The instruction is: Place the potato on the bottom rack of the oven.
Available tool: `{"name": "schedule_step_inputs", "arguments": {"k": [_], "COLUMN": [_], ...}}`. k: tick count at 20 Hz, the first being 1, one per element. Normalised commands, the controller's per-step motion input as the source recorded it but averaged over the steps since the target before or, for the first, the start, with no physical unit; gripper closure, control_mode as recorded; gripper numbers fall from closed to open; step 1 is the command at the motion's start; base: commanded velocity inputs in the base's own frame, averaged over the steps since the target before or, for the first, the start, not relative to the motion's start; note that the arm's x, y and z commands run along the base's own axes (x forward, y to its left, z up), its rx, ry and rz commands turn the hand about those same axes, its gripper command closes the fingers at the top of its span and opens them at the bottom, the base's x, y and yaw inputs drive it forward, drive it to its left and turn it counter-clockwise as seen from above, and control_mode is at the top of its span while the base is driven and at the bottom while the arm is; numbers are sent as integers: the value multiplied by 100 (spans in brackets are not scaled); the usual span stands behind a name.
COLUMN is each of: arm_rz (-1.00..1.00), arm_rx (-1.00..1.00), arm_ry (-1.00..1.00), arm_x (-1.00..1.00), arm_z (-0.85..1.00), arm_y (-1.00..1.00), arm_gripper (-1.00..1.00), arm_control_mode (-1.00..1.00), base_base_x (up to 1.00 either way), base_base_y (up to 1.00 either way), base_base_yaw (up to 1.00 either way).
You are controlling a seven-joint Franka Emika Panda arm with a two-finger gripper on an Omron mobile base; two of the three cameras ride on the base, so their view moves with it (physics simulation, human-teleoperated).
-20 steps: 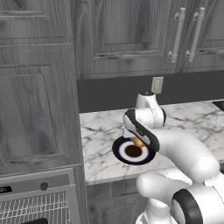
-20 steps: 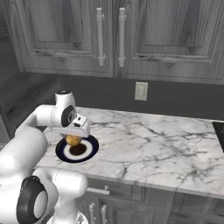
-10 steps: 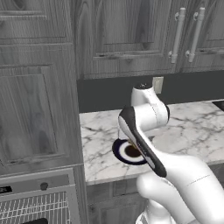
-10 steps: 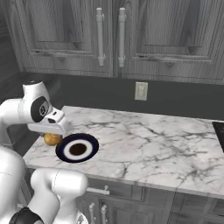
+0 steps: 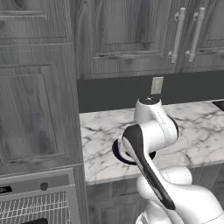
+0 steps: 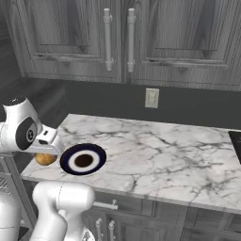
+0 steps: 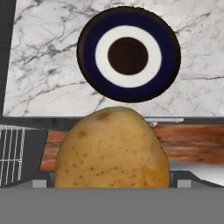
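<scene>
Judging from largest to smallest, we see the built-in oven [image 5: 37,203] with pale wire racks low at the left, unreached. The white marble counter [image 6: 155,150] carries the dark-blue-rimmed round plate [image 6: 83,160], bare of its load. Our gripper [image 6: 47,151] is clamped on the golden-brown lumpy potato [image 7: 112,148], by the counter's front edge; lowering to the bottom rack remains.
</scene>
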Motion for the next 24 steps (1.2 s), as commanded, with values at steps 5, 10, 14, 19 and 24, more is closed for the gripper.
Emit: {"name": "schedule_step_inputs", "arguments": {"k": [5, 10, 14, 19, 24], "arm_rz": [15, 13, 12, 12, 8], "arm_rx": [-2, -1, -2, -1, -1], "arm_ry": [-14, -8, -8, -5, -1], "arm_x": [-55, -57, -58, -54, -35], "arm_z": [2, 0, 0, 0, -15], "arm_y": [36, 41, 52, 53, 71], "arm_gripper": [100, 100, 100, 100, 100], "arm_control_mode": [-100, -100, -100, -100, -100], "base_base_x": [0, 0, 0, 0, 0], "base_base_y": [0, 0, 0, 0, 0], "base_base_yaw": [0, 0, 0, 0, 0]}}
